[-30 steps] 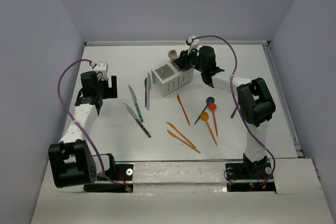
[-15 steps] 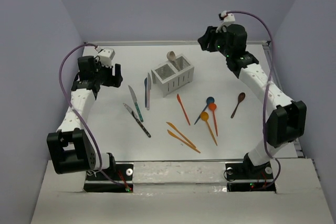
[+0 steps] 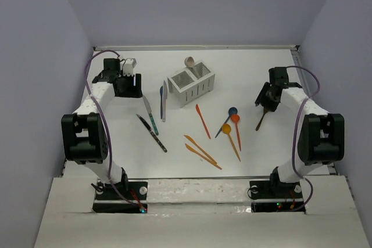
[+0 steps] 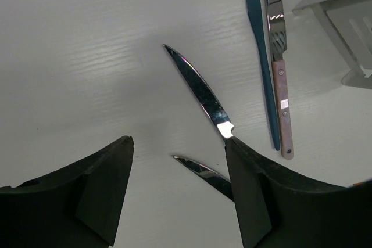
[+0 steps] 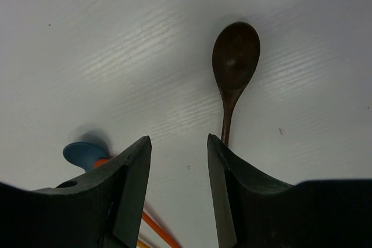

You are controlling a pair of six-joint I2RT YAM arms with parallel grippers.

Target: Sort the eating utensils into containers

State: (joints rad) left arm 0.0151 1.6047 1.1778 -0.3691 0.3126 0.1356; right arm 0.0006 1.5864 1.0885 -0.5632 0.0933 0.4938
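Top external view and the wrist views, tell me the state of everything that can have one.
Left claw: open, empty, above the knives.
Right claw: open, empty, above the brown spoon.
Brown spoon: lying flat on the table, ungrasped.
White caddy: upright, holding one beige spoon, tilted.
Blue spoon: lying flat on the table.

Lighting is even, diffuse and from overhead. The white desk is rendered bright. Soft shadows are noted around the spoon; glare is seen on the knife.
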